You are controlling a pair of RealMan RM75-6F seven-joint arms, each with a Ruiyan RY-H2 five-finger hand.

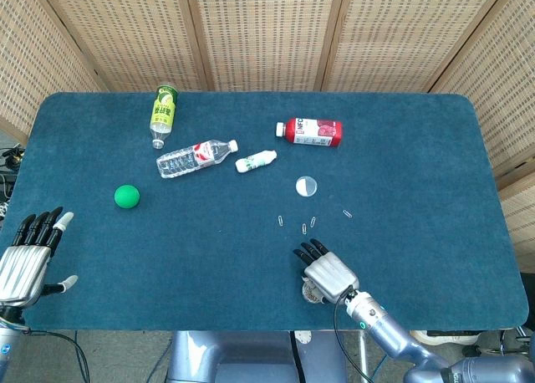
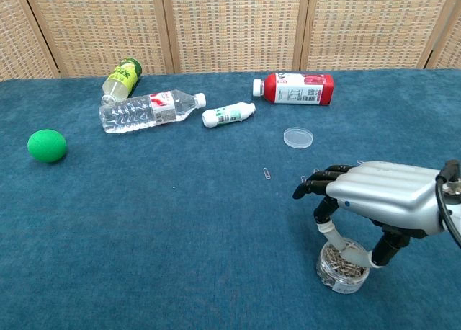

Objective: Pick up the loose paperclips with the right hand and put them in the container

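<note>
My right hand (image 1: 328, 274) (image 2: 382, 198) hovers palm-down over the round clear container (image 2: 343, 267) (image 1: 311, 293) of paperclips near the table's front edge. Its thumb and one finger reach down to the container's mouth, tips close together. Whether they pinch a clip is hidden. Several loose paperclips (image 1: 303, 228) (image 2: 268, 174) lie on the blue cloth just beyond the hand. One more paperclip (image 1: 347, 213) lies to the right of them. My left hand (image 1: 25, 262) rests at the front left corner, fingers apart and holding nothing.
The container's clear lid (image 1: 306, 186) (image 2: 298, 137) lies behind the clips. Further back lie a red bottle (image 1: 313, 132), a small white bottle (image 1: 256, 160), a clear water bottle (image 1: 194, 157) and a green bottle (image 1: 164, 111). A green ball (image 1: 126, 196) sits at left.
</note>
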